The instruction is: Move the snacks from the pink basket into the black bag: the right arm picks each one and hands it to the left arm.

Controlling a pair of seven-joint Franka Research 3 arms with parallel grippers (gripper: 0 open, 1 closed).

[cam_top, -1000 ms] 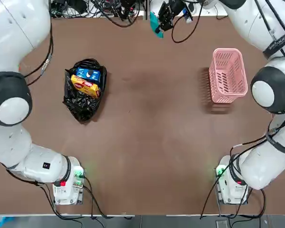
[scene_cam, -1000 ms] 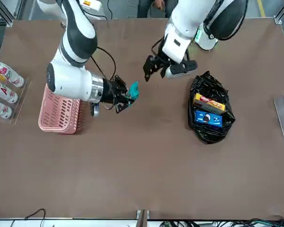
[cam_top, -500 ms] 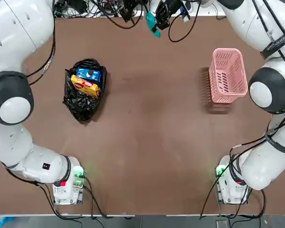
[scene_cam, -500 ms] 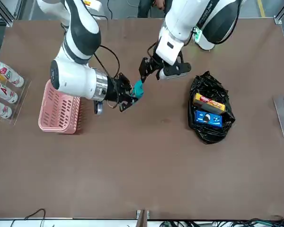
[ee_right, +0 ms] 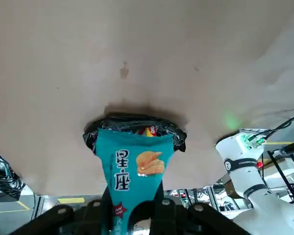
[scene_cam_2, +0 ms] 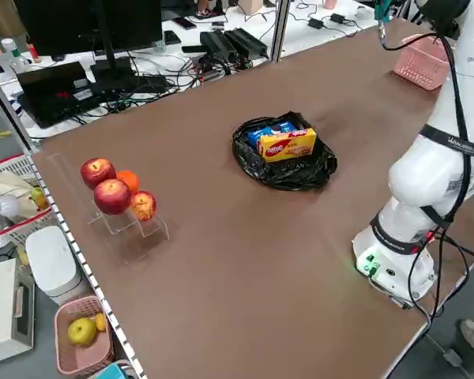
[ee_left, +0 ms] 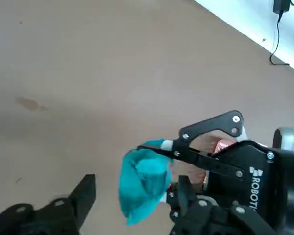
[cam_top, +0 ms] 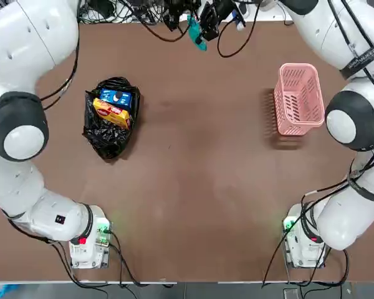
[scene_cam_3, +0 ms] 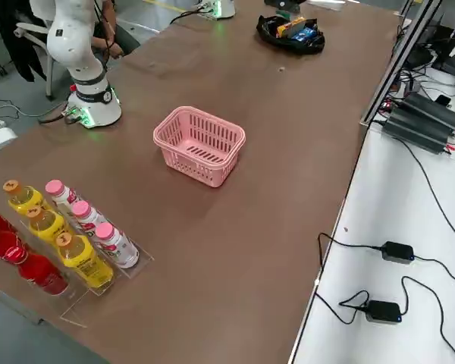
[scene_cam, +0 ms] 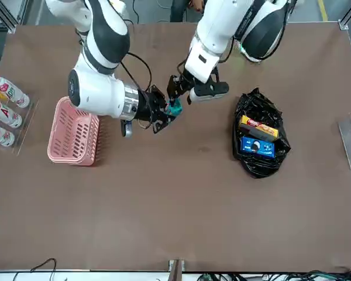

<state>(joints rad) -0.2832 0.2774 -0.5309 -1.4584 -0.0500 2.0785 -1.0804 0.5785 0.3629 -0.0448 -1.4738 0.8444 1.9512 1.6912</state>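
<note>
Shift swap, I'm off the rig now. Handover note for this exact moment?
Right gripper: shut on the teal packet, held above the table mid-handover.
Left gripper: right at the teal packet, fingers apart on either side, no grip yet.
Black bag: on the left arm's side of the table, blue packet and yellow packet already inside.
Pink basket: empty, on the right arm's side.
Done: two of three snacks bagged.
Left: finish the handover, then drop the teal packet into the bag.
</note>
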